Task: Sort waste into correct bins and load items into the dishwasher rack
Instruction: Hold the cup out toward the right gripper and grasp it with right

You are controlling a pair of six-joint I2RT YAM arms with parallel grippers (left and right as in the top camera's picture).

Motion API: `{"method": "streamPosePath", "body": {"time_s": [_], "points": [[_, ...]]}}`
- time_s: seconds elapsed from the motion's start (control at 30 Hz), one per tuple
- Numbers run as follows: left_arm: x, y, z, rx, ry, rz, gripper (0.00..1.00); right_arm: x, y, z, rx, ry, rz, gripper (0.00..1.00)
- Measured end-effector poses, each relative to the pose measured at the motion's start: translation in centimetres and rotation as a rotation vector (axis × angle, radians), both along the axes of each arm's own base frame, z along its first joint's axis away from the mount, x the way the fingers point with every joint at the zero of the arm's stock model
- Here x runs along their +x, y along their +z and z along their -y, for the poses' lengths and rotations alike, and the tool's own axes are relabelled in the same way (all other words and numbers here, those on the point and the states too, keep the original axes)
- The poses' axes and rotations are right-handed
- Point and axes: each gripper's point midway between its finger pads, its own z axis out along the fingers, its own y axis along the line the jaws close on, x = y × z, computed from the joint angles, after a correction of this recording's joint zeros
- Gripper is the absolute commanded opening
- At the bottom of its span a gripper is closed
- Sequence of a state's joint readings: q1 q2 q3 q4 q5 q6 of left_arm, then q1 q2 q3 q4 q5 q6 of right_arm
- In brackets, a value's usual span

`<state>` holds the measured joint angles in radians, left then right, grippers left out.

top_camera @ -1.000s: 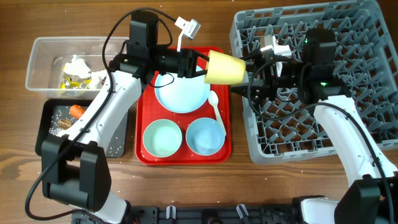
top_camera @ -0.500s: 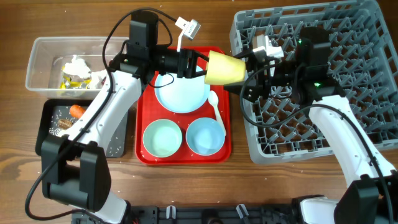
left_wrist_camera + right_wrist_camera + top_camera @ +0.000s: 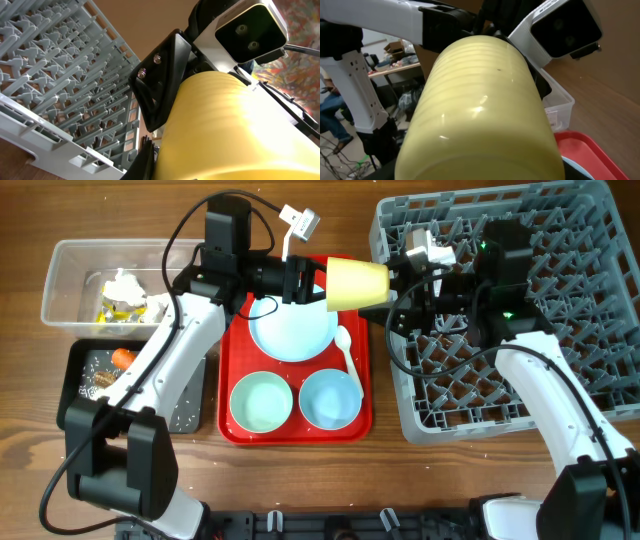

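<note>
The small yellow cup [image 3: 358, 283] hangs on its side in the air between both grippers, over the gap between the red tray [image 3: 232, 380] and the dishwasher rack [image 3: 590, 240]. My left gripper [image 3: 318, 282] is shut on its wide end. My right gripper [image 3: 397, 280] has its fingers at either side of the narrow end. The cup fills the left wrist view [image 3: 240, 130] and the right wrist view [image 3: 480, 110]. On the red tray lie the light blue plate [image 3: 290, 330], the white spoon [image 3: 348, 350], the pale green bowl [image 3: 260, 402] and the light blue bowl [image 3: 330, 400].
The clear tub [image 3: 70, 260] at far left holds crumpled tissue [image 3: 120, 282] and a yellow wrapper [image 3: 115, 310]. The black tray [image 3: 75, 380] below it holds the carrot [image 3: 123, 357] and food bits. The rack's pegs [image 3: 60, 60] show behind the cup.
The cup has swung a little. My right gripper has moved left onto its narrow end.
</note>
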<state>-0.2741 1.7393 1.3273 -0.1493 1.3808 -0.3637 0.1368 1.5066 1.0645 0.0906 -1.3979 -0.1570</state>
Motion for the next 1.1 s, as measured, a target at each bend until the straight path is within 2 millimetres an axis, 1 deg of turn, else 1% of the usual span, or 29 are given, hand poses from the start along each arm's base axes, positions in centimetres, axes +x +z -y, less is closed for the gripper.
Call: {"method": "streamPosePath", "body": {"time_s": [0.07, 0.1, 0.27, 0.33, 0.4, 0.43, 0.5, 0.8, 0.87, 1.0, 1.03, 1.1], "points": [[0.0, -0.2, 0.0, 0.007, 0.006, -0.008, 0.06, -0.2, 0.4, -0.1, 0.010, 0.016, 0.024, 0.81], [0.0, -0.2, 0.1, 0.009, 0.007, -0.009, 0.05, -0.3, 0.5, -0.1, 0.013, 0.022, 0.026, 0.81], [0.0, -0.3, 0.2, 0.013, 0.010, -0.009, 0.04, -0.1, 1.4, -0.2, 0.027, 0.026, 0.046, 0.78], [0.0, -0.3, 0.2, 0.012, 0.009, -0.008, 0.04, -0.1, 1.5, -0.2, 0.028, 0.025, 0.030, 0.79], [0.0, -0.3, 0.2, 0.013, 0.009, -0.009, 0.04, -0.2, 1.4, -0.2, 0.027, 0.024, 0.009, 0.82], [0.0, -0.3, 0.2, 0.013, 0.009, -0.009, 0.04, -0.2, 1.3, -0.2, 0.026, 0.024, -0.002, 0.86], [0.1, -0.3, 0.2, 0.014, 0.012, -0.007, 0.04, -0.2, 1.2, -0.2, 0.026, 0.026, -0.018, 0.90], [0.1, -0.2, 0.2, 0.012, 0.013, 0.000, 0.04, -0.4, 1.2, -0.2, 0.026, 0.034, -0.028, 0.89], [0.2, -0.2, 0.2, 0.012, 0.013, 0.001, 0.04, -0.3, 1.1, -0.5, 0.022, 0.026, -0.030, 0.86], [0.1, -0.2, 0.2, 0.010, 0.008, 0.000, 0.04, -0.1, 0.9, -1.3, 0.011, 0.003, -0.028, 0.74], [0.1, -0.2, 0.2, 0.009, 0.008, 0.000, 0.04, 0.0, 0.9, -1.3, 0.009, -0.003, -0.028, 0.73], [0.1, -0.2, 0.2, 0.010, 0.009, 0.002, 0.04, 0.2, 0.9, -1.3, 0.007, -0.010, -0.031, 0.64]]}}
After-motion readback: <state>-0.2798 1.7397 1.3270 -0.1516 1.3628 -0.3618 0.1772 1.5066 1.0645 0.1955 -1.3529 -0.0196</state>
